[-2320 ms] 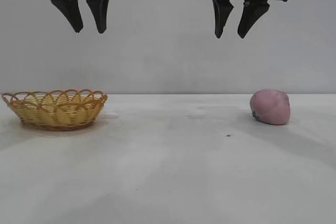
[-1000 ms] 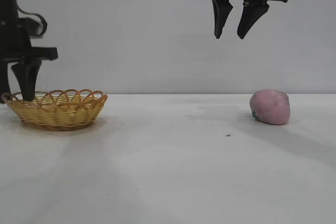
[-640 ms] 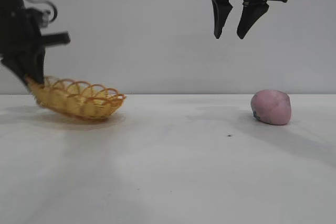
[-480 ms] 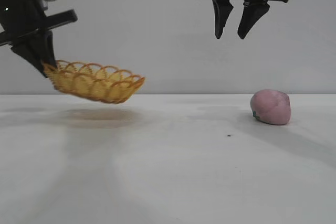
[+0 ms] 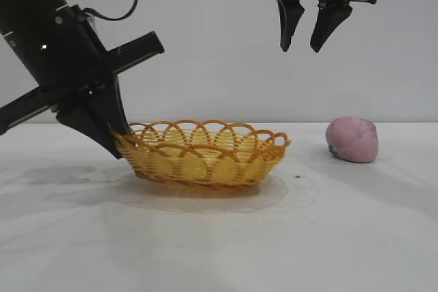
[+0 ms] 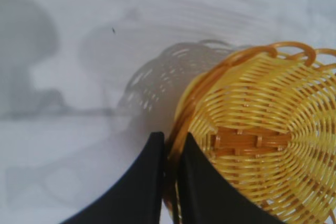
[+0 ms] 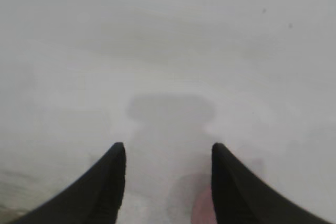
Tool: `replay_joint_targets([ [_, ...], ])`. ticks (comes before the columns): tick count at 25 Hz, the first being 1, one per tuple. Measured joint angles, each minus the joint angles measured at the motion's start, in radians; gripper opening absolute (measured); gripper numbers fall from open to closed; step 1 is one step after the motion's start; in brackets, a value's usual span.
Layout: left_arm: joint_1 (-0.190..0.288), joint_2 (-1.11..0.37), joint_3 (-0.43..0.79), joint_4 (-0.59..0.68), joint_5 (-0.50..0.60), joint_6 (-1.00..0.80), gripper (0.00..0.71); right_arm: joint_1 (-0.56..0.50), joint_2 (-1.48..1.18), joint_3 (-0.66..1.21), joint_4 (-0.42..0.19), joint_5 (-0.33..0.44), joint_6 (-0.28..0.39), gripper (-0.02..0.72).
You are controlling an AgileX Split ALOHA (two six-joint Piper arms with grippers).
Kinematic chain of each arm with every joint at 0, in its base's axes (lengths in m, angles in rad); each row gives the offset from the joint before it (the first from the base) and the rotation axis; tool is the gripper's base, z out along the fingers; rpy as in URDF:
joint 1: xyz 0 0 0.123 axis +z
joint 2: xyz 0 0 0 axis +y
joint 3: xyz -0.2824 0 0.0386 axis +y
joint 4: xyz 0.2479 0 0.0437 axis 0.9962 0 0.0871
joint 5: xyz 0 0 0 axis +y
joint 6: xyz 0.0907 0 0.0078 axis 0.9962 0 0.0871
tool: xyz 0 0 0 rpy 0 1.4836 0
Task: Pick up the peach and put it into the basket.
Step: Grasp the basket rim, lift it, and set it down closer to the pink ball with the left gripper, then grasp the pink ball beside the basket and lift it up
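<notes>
From the outside camera, I saw that my left tool [image 5: 118, 143] had clamped tight on the rim of the basket [image 5: 202, 154]. A moment before, the basket sat far over by the left edge of the bench [image 5: 219, 237]. Then my left arm lifted it and carried it across. Now it was in the middle of the bench, low down, and I could not tell if its bottom touched the top or hung just above it. The peach [image 5: 352, 139] had not moved. It lay on the bench at the right, near the basket but not touching it. My right tool [image 5: 306, 39] hung high above, over the gap between peach and basket, half open and holding nothing.

From the left wrist camera, I saw my two black fingers [image 6: 151, 182] pinched together on the woven edge of the basket [image 6: 262, 135]. The basket had nothing in it.

From the right wrist camera, I saw my right tool [image 7: 167, 153] with its fingers [image 7: 113, 174] spread apart over bare bench [image 7: 168, 40]. A bit of pink, the peach [image 7: 202, 208], peeked in low between them.

I think moving the basket closer made the trip for the peach much shorter. The peach was not yet picked up, so my right arm most likely had to go down for it next.
</notes>
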Motion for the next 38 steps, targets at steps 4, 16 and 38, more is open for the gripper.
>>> replay_joint_targets([
  [4,0.0,0.0,0.0,-0.007,-0.009,0.0,0.145,0.0,0.0,0.0,0.001,0.007,0.0,0.369],
  [16,0.136,-0.132,0.002,0.185,0.078,0.002,0.451,0.0,0.0,0.0,0.002,0.01,0.0,0.369],
  [38,0.345,-0.623,0.024,1.066,0.383,-0.338,0.386,0.0,0.0,0.0,0.011,-0.004,-0.008,0.369],
])
